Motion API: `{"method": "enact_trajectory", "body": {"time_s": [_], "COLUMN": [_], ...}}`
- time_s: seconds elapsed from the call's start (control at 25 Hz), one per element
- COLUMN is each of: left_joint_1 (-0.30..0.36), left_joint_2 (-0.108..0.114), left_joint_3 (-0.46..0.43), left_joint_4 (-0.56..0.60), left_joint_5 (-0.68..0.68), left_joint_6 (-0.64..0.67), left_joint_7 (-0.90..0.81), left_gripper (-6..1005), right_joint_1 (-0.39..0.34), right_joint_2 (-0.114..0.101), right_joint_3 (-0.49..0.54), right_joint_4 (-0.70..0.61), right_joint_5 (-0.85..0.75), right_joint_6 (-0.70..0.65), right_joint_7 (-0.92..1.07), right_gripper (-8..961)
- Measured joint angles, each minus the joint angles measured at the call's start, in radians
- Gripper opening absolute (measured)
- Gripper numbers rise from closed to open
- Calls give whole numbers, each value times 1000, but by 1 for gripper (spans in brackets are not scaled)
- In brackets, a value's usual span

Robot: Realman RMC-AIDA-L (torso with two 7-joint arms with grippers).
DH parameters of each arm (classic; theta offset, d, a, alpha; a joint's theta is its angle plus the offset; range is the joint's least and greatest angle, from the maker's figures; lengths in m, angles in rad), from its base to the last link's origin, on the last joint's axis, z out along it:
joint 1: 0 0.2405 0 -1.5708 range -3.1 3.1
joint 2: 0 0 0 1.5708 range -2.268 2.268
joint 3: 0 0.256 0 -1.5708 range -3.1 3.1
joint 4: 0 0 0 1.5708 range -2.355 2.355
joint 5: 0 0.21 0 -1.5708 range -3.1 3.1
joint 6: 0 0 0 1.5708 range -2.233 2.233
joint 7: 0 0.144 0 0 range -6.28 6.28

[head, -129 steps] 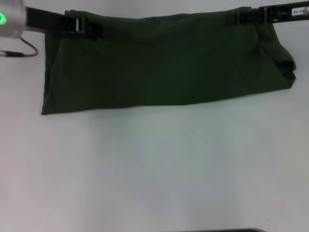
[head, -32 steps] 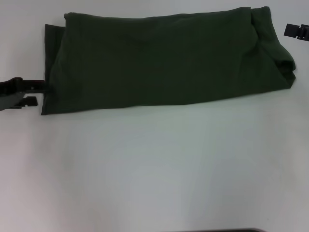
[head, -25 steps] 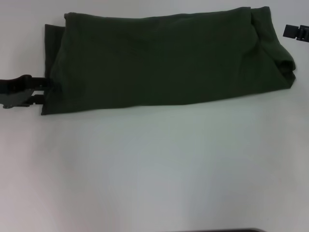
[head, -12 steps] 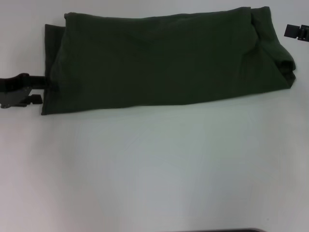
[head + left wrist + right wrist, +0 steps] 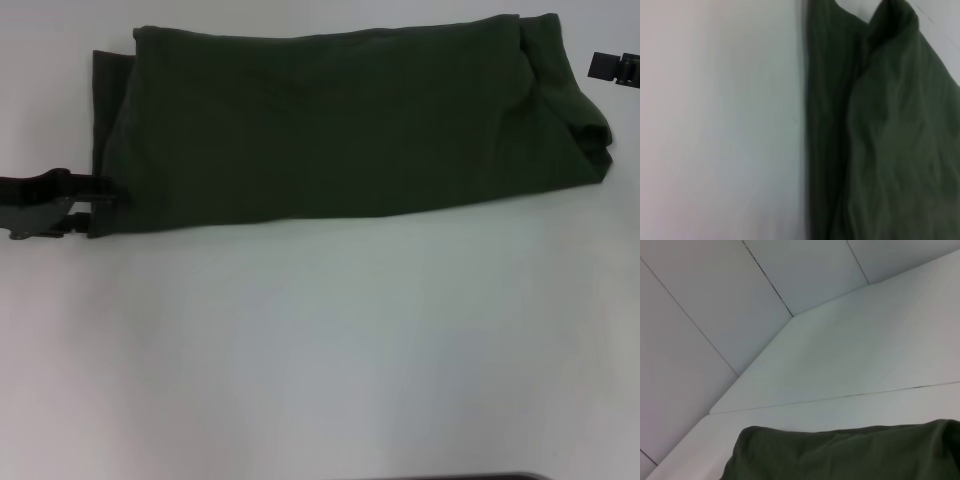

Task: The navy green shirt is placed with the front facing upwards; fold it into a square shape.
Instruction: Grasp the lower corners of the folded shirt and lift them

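Because the shirt [image 5: 340,120] already lies as a long band across the far worktop [image 5: 320,350], we bring our left end effector [image 5: 95,205] to its near-left corner, jaws apart around the hem; our right end effector [image 5: 612,66] waits at the far right, its grip unreadable.

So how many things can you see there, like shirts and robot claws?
Shirts: 1, the navy green shirt, folded into a long band on the white table.
Claws: 2, the left claw at the shirt's left end, the right claw off its far right corner.
Tables: 1.
Total: 4.
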Motion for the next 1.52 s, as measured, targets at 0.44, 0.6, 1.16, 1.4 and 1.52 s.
{"method": "enact_trajectory", "body": {"time_s": [0.44, 0.6, 1.16, 1.4, 1.52], "left_joint_1": [-27, -30, -55, -61, -62], "left_joint_2": [-18, -19, -20, -12, -11], "left_joint_3": [0, 1, 63, 59, 61], "left_joint_4": [-2, -2, -1, 4, 6], "left_joint_5": [-8, -3, -9, -9, -9], "left_joint_6": [28, 13, 22, 57, 59], "left_joint_7": [13, 14, 80, 93, 93], "left_gripper": [682, 678, 503, 299, 176], "right_joint_1": [0, 0, 7, 42, 78], "right_joint_2": [-1, -1, -14, -49, -70], "right_joint_3": [0, 0, -11, -13, -14], "right_joint_4": [2, 5, -2, -59, -67], "right_joint_5": [0, 0, -22, -212, -342], "right_joint_6": [-1, -2, -10, -36, -60], "right_joint_7": [0, 0, 74, 278, 366], "right_gripper": [927, 927, 927, 927, 927]}}
